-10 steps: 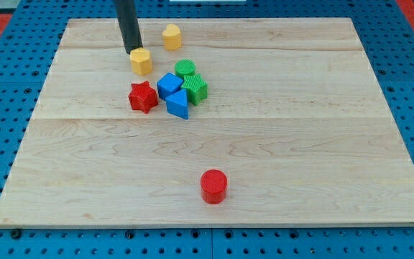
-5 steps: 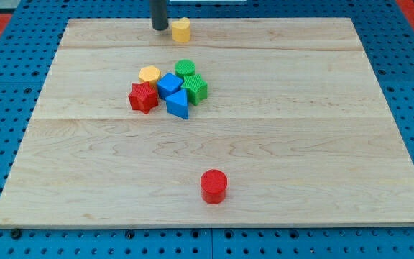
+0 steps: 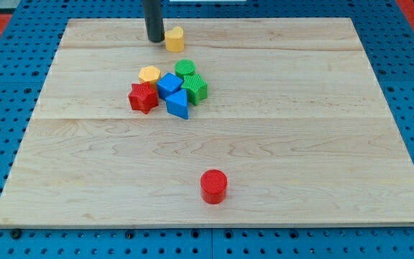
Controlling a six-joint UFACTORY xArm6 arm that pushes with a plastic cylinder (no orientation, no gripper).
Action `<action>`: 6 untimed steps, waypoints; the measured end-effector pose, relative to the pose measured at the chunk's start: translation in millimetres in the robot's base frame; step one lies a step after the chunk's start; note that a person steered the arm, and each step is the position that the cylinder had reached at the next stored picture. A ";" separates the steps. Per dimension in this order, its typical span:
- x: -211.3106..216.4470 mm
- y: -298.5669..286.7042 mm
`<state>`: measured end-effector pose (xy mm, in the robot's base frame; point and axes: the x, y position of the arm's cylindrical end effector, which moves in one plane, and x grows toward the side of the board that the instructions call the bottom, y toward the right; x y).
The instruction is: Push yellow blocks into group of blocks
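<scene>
My tip (image 3: 154,40) sits just left of one yellow block (image 3: 174,39), near the wooden board's (image 3: 300,144) top edge; it is a bare rod with nothing to open or close. Below that block, a second yellow block (image 3: 149,74) touches a cluster: red star (image 3: 143,97), two blue blocks (image 3: 169,85) (image 3: 179,104), green cylinder (image 3: 185,69), green block (image 3: 195,88). A red cylinder (image 3: 213,186) stands well below the cluster.

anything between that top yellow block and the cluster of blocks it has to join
Nothing visible does. Bare board lies between the yellow block and the group, whose nearest member is the green cylinder. My tip sits just to the block's left in the view.
</scene>
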<state>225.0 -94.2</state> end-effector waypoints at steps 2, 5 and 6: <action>20.7 64.9; -15.9 85.8; 11.5 39.3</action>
<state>236.5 -54.9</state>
